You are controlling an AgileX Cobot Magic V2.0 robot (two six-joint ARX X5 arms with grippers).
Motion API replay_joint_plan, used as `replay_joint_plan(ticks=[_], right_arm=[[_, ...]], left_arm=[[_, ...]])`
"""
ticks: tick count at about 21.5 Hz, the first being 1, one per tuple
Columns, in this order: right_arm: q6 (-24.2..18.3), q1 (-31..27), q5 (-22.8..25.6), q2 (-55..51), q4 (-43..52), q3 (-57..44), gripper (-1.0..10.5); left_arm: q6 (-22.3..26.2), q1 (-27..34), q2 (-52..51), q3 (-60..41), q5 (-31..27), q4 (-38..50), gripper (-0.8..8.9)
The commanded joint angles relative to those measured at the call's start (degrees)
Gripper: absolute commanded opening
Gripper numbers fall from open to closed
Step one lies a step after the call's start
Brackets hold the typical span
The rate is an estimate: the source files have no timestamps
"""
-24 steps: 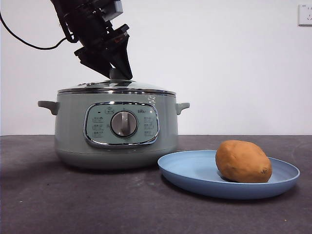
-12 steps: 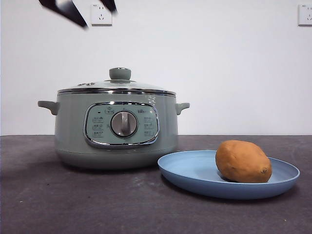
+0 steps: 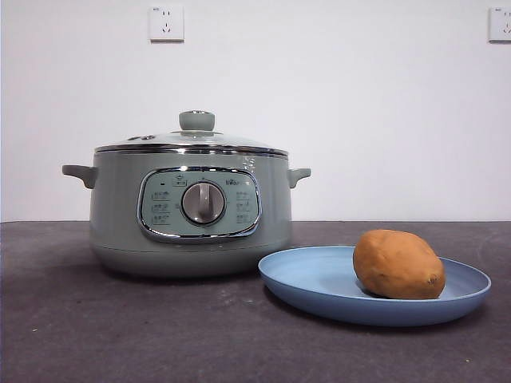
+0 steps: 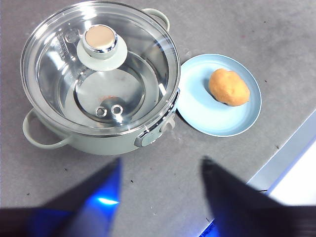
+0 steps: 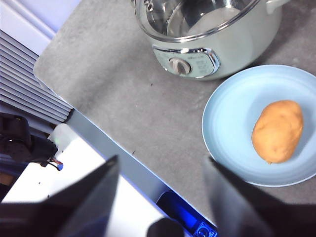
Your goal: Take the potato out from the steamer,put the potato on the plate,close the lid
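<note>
The sage-green steamer (image 3: 190, 215) stands on the dark table with its glass lid (image 3: 192, 140) resting shut on the rim, knob up. To its right the orange-brown potato (image 3: 398, 264) lies on the light-blue plate (image 3: 319, 279). From high above, my left gripper (image 4: 160, 173) looks down on the steamer (image 4: 74, 140), lid (image 4: 101, 64), plate (image 4: 197, 106) and potato (image 4: 228, 87); it is open and holds nothing. My right gripper (image 5: 160, 170) is open and empty, high over the table's front edge, with the potato (image 5: 278, 130), plate (image 5: 232, 128) and steamer (image 5: 237, 49) in sight.
Two wall sockets (image 3: 166, 23) sit on the white wall behind. The table's front edge (image 5: 98, 140) and a white surface (image 5: 74, 168) beyond it show in the right wrist view. Bare dark tabletop (image 3: 120, 327) lies before the steamer.
The arm that was at the lid's knob let it go, rose up and to the left, and has left the front view. The lid stays shut on the steamer.
</note>
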Motion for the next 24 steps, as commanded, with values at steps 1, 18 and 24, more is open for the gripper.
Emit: replay_joint_plan(ticks=[1,18,24], right_arm=[[-0.09,0.11,-0.2,-0.13,0.33,0.02,0.0],[-0.09,0.11,-0.2,-0.2,0.26,0.02,0.0],[-0.09,0.11,-0.2,-0.17,0.24,0.02,0.0]], left_arm=[[-0.55,-0.13,0.04,-0.26,0.0,-0.02,-0.04],[5.68,8.37,-7.93,-3.15,-0.15,21.2,-0.04],[3.52,22.25,-30.8,-34.8,-2.08,52.83,-0.04]])
